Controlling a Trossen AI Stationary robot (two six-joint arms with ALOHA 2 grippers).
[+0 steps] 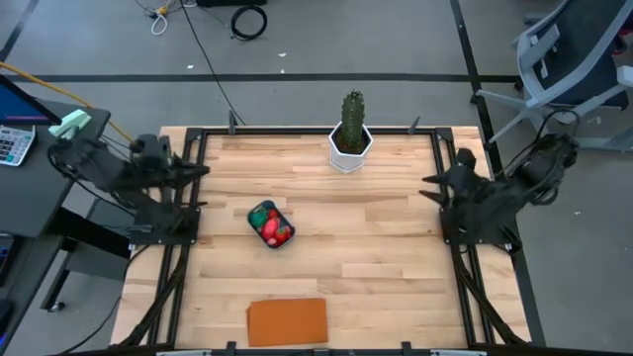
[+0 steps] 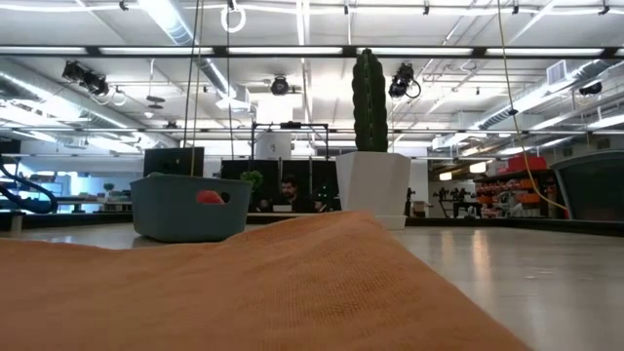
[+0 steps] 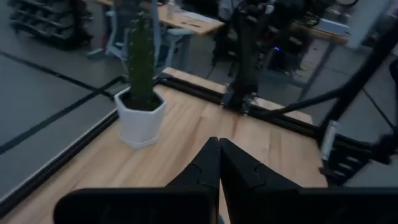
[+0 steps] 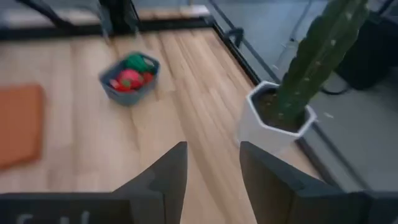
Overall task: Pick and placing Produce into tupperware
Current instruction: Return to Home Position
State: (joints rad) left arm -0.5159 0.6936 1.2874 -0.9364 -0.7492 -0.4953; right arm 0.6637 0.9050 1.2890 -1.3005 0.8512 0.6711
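The job looks finished: the produce (image 1: 271, 226) lies heaped inside the teal tupperware (image 2: 180, 216), left of centre on the worktop (image 1: 376, 247), and no loose piece shows anywhere else. One green and at least two red pieces can be made out; the full count is hidden. There is one tupperware, one potted cactus (image 1: 352, 111) and one orange cloth (image 1: 287, 321). Both arms sit folded at the worktop's sides, left fingers (image 3: 204, 173) pressed together, right fingers (image 4: 169, 175) spread apart, neither holding anything.
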